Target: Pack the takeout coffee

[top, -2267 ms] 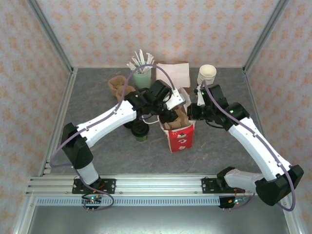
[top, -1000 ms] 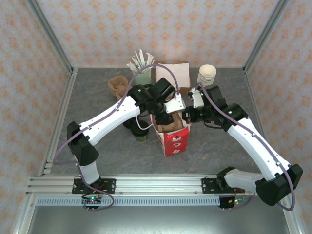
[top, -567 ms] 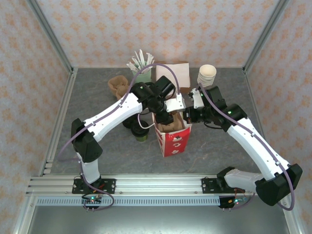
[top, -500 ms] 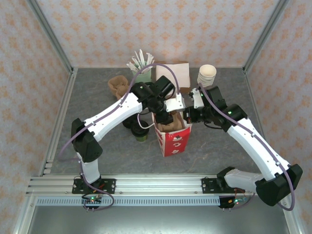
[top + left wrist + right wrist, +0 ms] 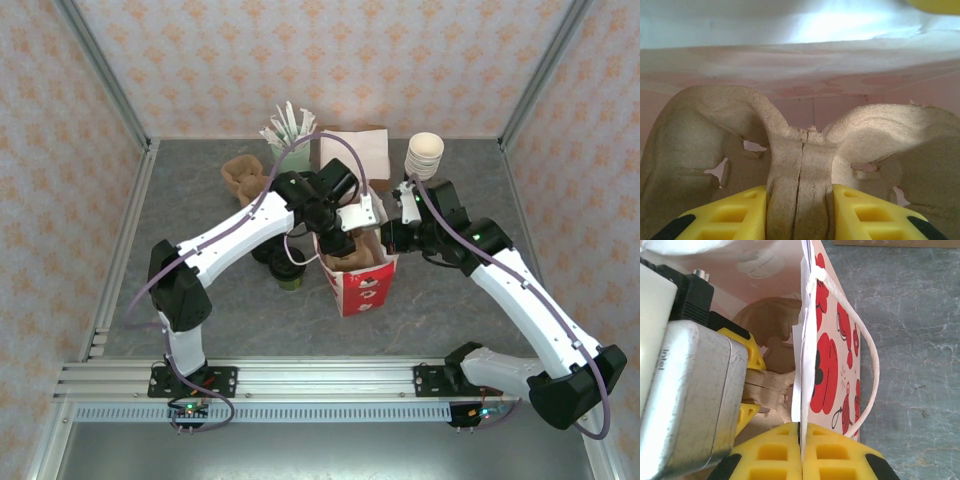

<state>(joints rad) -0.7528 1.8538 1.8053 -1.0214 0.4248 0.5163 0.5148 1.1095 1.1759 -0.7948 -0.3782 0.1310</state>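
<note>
While the left end effector [image 5: 800, 210] lowered a pulp cup carrier [image 5: 715, 130] into the paper bag [image 5: 362, 288], the right end effector [image 5: 801, 450] pinned the bag wall.
Left jaws were narrow, clamped on the carrier's centre ridge, with the carrier well down inside the bag. Right jaws were pressed fully together on the bag's right wall beside the string handle [image 5: 871, 365], which held the mouth open. The takeout coffee [image 5: 290, 276] stood on the worktop [image 5: 200, 200] just left of the bag, partly under the left arm, not yet packed. To do this step well, I judge: seat the carrier flat on the bag floor with the wells up, keep the wall taut, let go only once it rests level, then lift out straight so the rim doesn't snag.
</note>
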